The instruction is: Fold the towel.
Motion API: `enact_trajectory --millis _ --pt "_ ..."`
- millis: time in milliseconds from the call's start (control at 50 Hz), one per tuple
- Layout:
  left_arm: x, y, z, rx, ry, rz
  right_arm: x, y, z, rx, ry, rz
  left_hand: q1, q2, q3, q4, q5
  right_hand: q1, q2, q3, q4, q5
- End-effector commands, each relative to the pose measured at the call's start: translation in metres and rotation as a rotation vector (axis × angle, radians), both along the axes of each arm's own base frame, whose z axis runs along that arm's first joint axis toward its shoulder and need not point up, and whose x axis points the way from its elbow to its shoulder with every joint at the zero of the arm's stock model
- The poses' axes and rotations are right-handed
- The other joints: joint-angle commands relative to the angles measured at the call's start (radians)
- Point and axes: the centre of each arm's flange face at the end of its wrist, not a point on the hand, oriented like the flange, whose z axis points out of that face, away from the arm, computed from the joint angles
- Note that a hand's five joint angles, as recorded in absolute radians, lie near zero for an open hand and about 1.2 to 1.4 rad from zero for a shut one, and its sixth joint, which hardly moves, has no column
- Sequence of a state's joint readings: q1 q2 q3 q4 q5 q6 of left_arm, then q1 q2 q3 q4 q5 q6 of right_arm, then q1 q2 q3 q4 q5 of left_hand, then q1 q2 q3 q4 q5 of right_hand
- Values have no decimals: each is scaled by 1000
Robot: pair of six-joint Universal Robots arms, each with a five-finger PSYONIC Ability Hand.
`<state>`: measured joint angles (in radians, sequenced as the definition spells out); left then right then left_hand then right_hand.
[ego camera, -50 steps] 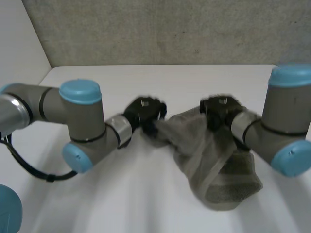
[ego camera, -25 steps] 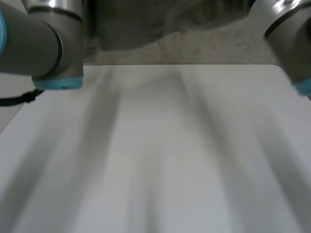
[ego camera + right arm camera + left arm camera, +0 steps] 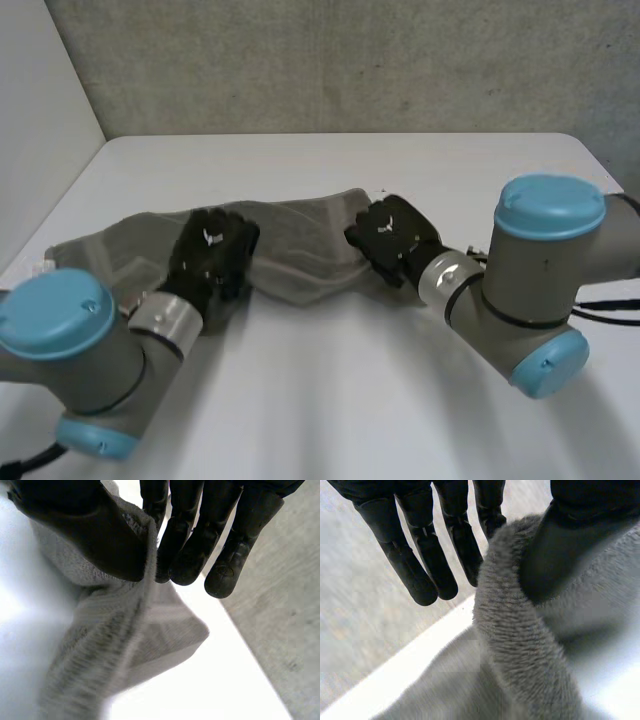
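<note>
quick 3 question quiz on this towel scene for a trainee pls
1. True or false: the towel is folded into a small square stack.
2. What is the right hand doing? A) pinching the towel's end B) lying open beside it C) holding a cup
3. Which hand sits further in from the towel's ends?
Key: 1 false, it lies stretched out long; 2 A; 3 the left hand.

White table; grey speckled wall behind; pale panel at left.
</note>
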<state>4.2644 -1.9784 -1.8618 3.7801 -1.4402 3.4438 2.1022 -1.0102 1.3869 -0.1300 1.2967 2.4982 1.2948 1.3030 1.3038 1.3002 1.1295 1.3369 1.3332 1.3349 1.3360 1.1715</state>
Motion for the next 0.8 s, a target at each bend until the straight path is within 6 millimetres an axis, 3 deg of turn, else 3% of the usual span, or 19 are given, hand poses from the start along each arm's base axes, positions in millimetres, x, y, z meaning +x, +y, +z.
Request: enact_trajectory --millis 20,80,180,260,360,400,480,620,800 --pt "2 16 -6 132 -59 -10 -6 4 4 7 10 -26 -536 -544 -545 -541 -545 59 63 61 60 50" --pt "2 16 -2 138 -55 -10 -12 10 12 3 9 -30 -673 -681 -682 -679 -682 59 63 61 60 50" --pt "4 14 47 81 52 -4 -23 14 9 21 23 -51 -1034 -1042 -1043 -1039 -1043 59 63 61 60 50" --pt "5 9 64 58 106 2 -34 16 0 37 61 -92 -1052 -1060 -1061 -1057 -1061 59 63 61 60 50" --pt "23 -18 75 23 128 82 -49 10 -11 26 130 -167 -1055 -1063 -1064 -1060 -1064 59 63 61 60 50" --pt "40 -41 78 13 129 133 -54 7 -13 21 142 -193 -1055 -1063 -1064 -1060 -1064 59 63 61 60 50" --pt "46 -59 67 50 115 136 -65 -3 -18 6 140 -254 -1034 -1043 -1043 -1040 -1044 59 63 61 60 50" --pt "63 -97 31 221 -13 164 -71 -8 -24 -6 138 -279 -1008 -1016 -1017 -1013 -1017 59 63 61 60 50" --pt "75 -115 3 324 -202 160 -72 -7 -33 15 146 -275 -984 -993 -993 -990 -994 59 63 61 60 50"
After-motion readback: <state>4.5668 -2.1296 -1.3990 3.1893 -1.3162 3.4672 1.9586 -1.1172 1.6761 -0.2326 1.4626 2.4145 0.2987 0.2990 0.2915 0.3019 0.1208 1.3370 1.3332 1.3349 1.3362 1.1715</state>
